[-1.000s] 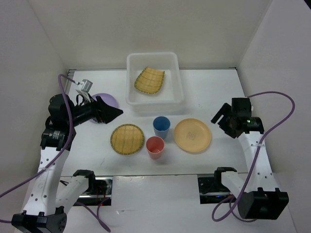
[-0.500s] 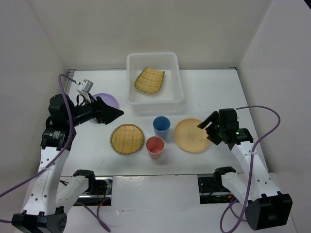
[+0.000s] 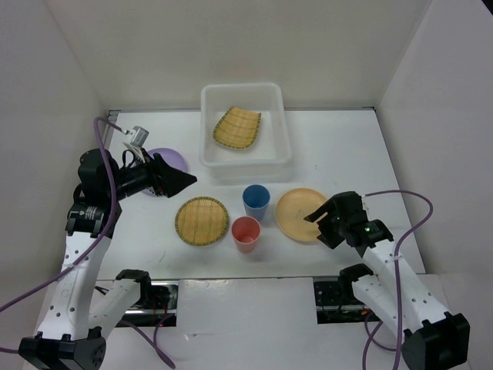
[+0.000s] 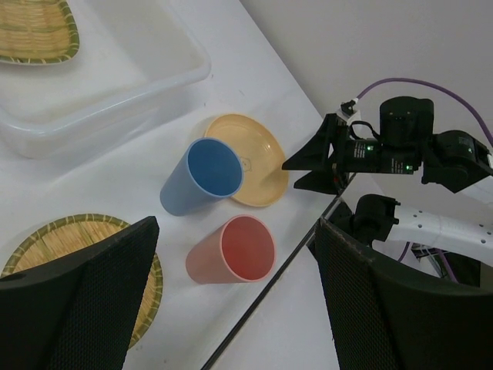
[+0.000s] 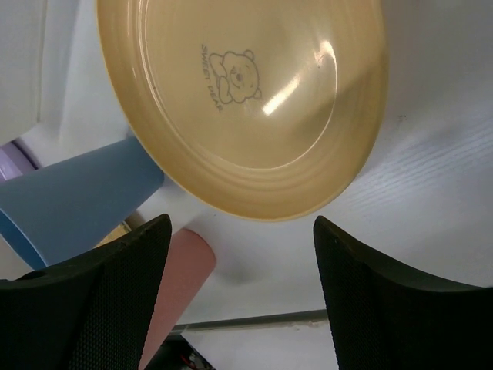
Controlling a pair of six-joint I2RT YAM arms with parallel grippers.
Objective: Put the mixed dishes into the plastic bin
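Bear print [image 5: 235,73] on pale orange plate [image 5: 308,162]

The orange plate [image 5: 254,100] looks glossy and smooth, the straw plate [image 3: 202,220] woven and rough, the bin [image 3: 206,135] translucent plastic

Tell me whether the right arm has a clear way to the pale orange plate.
Probably yes: the right gripper hangs open at the right edge of the pale orange plate, nothing between them.
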